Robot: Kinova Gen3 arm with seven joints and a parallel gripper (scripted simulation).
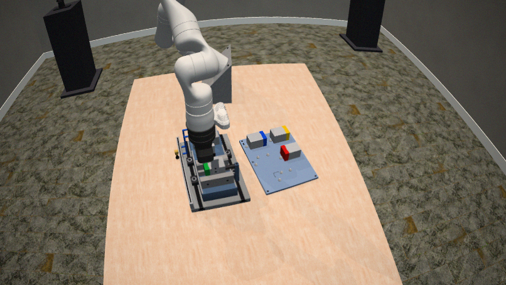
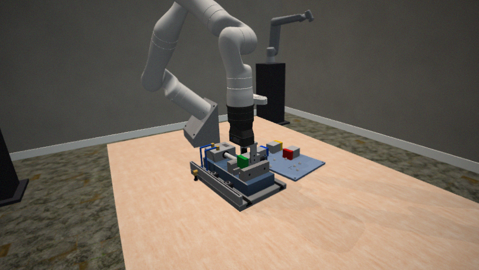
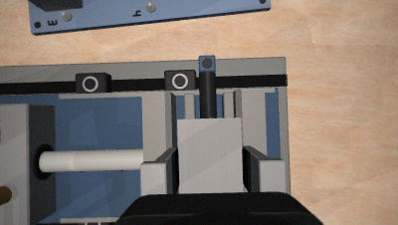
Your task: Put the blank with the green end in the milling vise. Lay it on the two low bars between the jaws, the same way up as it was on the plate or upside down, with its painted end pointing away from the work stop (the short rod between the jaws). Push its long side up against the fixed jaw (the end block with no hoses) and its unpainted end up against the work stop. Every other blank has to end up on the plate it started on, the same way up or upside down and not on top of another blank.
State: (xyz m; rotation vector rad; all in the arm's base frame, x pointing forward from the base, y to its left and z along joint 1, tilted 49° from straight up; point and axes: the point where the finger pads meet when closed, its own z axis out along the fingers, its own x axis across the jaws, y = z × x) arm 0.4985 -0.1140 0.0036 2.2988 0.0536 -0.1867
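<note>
My gripper (image 3: 210,162) is shut on the grey blank with the green end (image 3: 209,151) and holds it between the jaws of the milling vise (image 1: 212,175). The green end (image 1: 206,169) points away from the black work stop rod (image 3: 207,95); it also shows in the exterior view (image 2: 242,161). The unpainted end lies at the rod's tip; I cannot tell if they touch. The fixed jaw (image 2: 254,170) is on one side of the blank and the moving jaw with its white rod (image 3: 90,161) on the other. The two low bars (image 3: 189,105) run under the blank; contact with them is hidden.
The blue plate (image 1: 279,164) lies to the right of the vise. It carries three blanks, with a blue end (image 1: 256,139), a yellow end (image 1: 279,133) and a red end (image 1: 290,150). Blue hoses (image 2: 205,152) stand at the vise's far end.
</note>
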